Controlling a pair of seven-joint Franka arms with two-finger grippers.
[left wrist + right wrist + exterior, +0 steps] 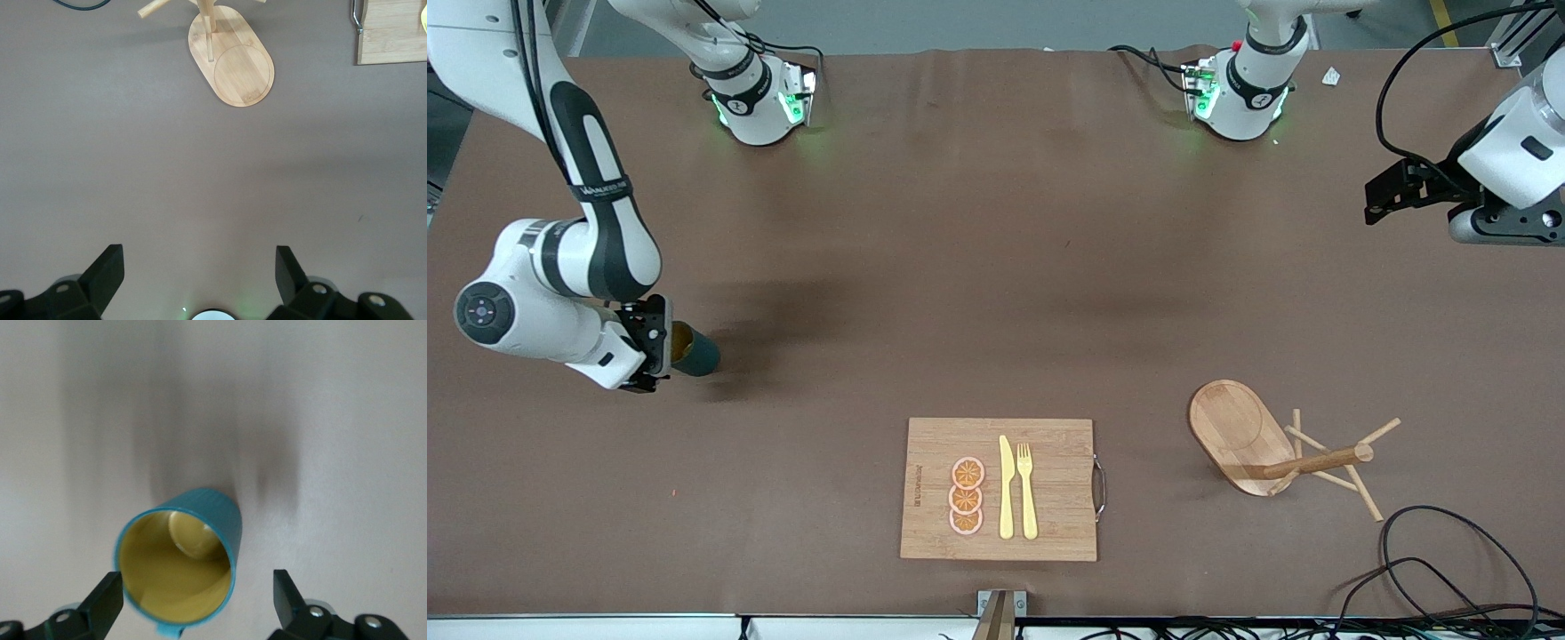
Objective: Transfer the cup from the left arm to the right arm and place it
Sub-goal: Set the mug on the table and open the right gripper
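The cup [696,352] is a dark teal mug with a tan-yellow inside, low at the table toward the right arm's end. It is upright, its mouth facing up toward my right gripper [663,347]. In the right wrist view the cup [180,567] sits between the spread fingers of the right gripper [198,600]. Its rim is close to one finger [107,600] and apart from the other. The handle stub [170,630] pokes out at the rim. My left gripper [1376,203] waits open and empty over the left arm's end of the table, its fingers [107,273] wide apart.
A wooden cutting board [1049,533] near the front camera carries three orange slices [966,496], a yellow knife [1006,489] and fork [1028,489]. A wooden mug tree [1263,440] stands upright toward the left arm's end, with black cables [1449,569] near it.
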